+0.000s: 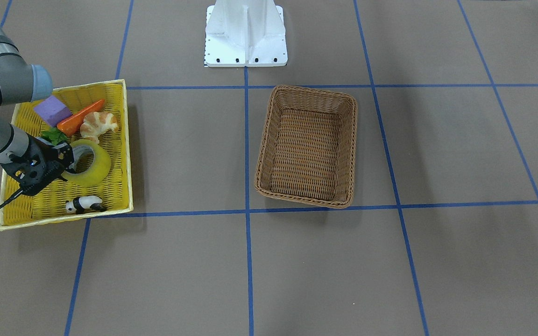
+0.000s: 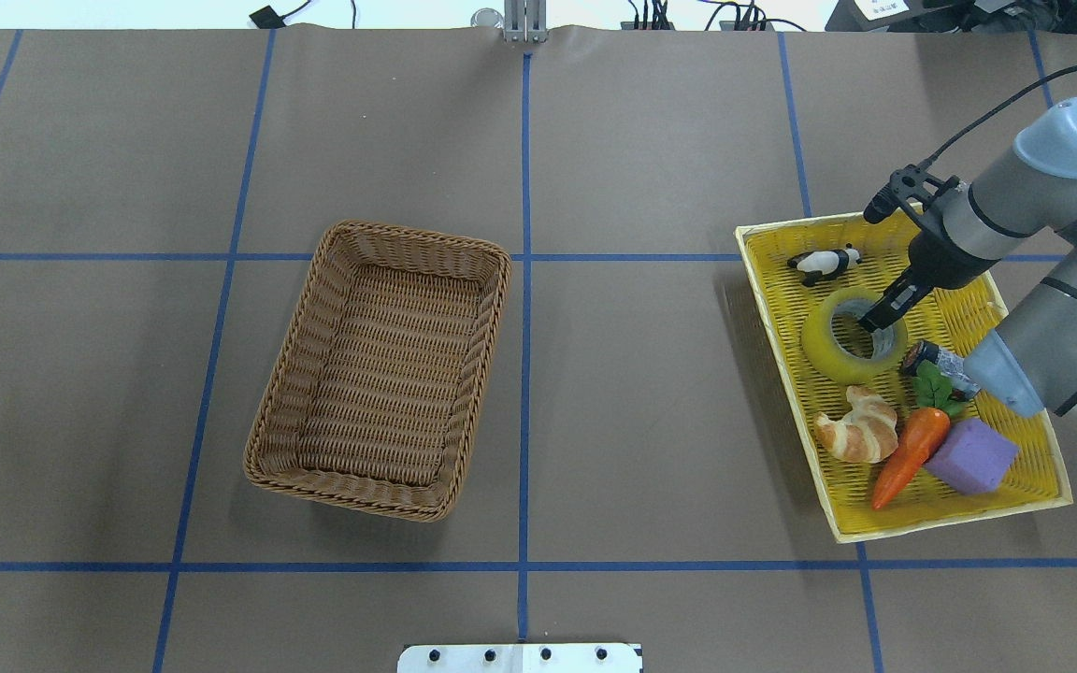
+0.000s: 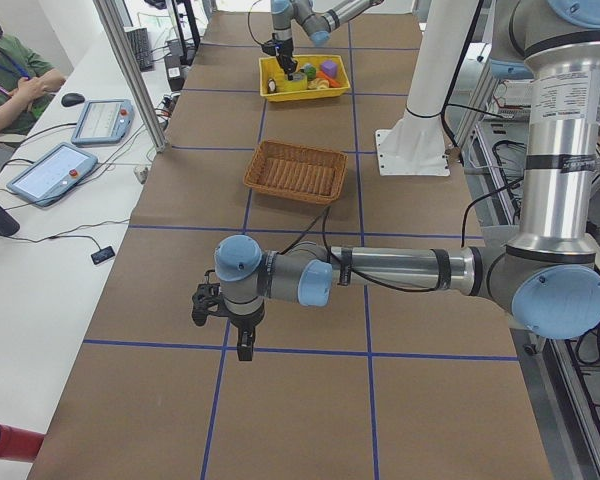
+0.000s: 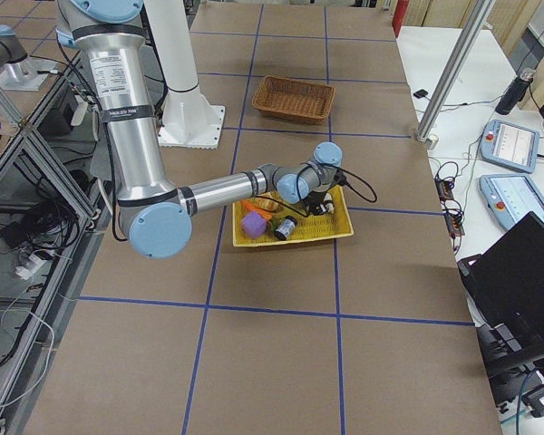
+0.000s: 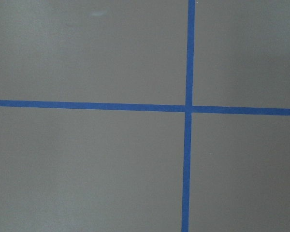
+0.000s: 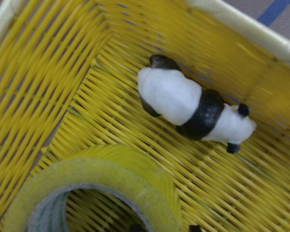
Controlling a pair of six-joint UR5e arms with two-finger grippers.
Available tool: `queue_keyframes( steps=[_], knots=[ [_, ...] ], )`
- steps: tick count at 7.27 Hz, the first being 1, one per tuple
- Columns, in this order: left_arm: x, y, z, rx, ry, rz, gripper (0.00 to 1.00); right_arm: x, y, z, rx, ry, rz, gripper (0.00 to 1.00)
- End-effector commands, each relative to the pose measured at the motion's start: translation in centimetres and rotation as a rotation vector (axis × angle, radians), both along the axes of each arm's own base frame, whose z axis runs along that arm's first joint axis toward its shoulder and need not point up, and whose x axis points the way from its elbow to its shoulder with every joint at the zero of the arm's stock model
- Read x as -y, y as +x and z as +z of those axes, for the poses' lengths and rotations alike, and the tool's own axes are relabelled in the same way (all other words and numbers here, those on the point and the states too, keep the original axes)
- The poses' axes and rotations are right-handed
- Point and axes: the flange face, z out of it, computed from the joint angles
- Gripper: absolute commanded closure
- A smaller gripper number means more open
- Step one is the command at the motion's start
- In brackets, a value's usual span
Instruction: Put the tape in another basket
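Yellow-green tape (image 2: 824, 344) (flat in yellow basket (image 2: 847, 486)): right gripper (image 2: 875, 325) straddles its wall.

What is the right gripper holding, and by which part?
Cannot tell: the jaws of the right gripper straddle the wall of the tape, one inside the core, but no clamping shows.

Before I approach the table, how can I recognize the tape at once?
Find the yellow basket, where the right gripper reaches down. The tape lies between the panda figure and the croissant: the only yellow-green ring with a pale core.
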Motion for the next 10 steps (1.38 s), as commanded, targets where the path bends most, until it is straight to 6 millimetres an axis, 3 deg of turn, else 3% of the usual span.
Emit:
queue_keyframes(
  steps=[1, 2, 4, 6, 7, 8, 9, 10],
  knots=[
    [0.1, 0.0, -0.1, 0.0, 0.004, -0.001, 0.02, 0.3, 1.4, -2.7, 0.052, 0.012, 0.008, 1.0],
    [0.1, 0.0, -0.4, -0.001, 0.009, -0.002, 0.02, 1.0, 3.1, -4.6, 0.13, -0.061, 0.024, 1.0],
    [2.3, 0.1, -3.2, -0.006, 0.046, -0.021, 0.02, -0.1, 4.1, -10.9, 0.203, -0.152, 0.134, 1.0],
    [4.2, 0.3, -6.7, -0.059, 0.139, -0.173, 0.02, -0.2, 1.6, -18.8, 0.312, -0.253, 0.239, 1.0],
    [4.5, 2.7, -8.2, -0.114, 0.188, -0.227, 0.02, -1.1, -0.2, -20.8, 0.387, -0.287, 0.305, 1.0],
    [4.7, 6.2, -10.1, -0.186, 0.207, -0.271, 0.02, -2.6, -2.2, -22.0, 0.464, -0.302, 0.364, 1.0],
    [5.7, 9.7, -13.3, -0.279, 0.215, -0.314, 0.02, -3.9, -3.8, -22.9, 0.521, -0.323, 0.401, 1.0],
    [7.0, 12.8, -17.7, -0.397, 0.157, -0.39, 0.02, -5.3, -5.2, -23.9, 0.587, -0.376, 0.435, 1.0]
  ],
)
